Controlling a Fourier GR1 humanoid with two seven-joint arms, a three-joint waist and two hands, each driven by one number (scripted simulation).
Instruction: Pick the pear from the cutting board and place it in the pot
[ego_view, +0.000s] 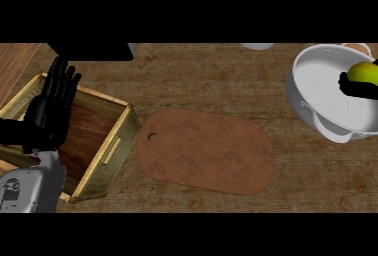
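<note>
Yellow-green against white enamel, the pear (365, 72) hangs over the pot (325, 100) at three o'clock, wrapped in the curled black fingers of the right hand (359, 89), which enters from the frame's right edge. The fruit is already off the cutting board (205, 151) — the brown board lies bare at centre, its hanging hole toward nine o'clock. By the look of it, the carry is done and only the release is left: the pear sits above the pot's far side, inside the rim's outline, though whether it touches the bottom cannot be told.

At nine o'clock the left hand (53, 102) rests with fingers straight and upright over a wooden crate (111, 150), holding nothing.

Room is tight on the right: the pot stands near the picture's edge, with its handle toward the bottom of the picture and its rim close around the hand, so a withdrawal probably needs to rise clear of the wall first. Open counter (214, 75) stretches between board and pot, and along twelve o'clock, where a pale object (257, 46) just shows.
</note>
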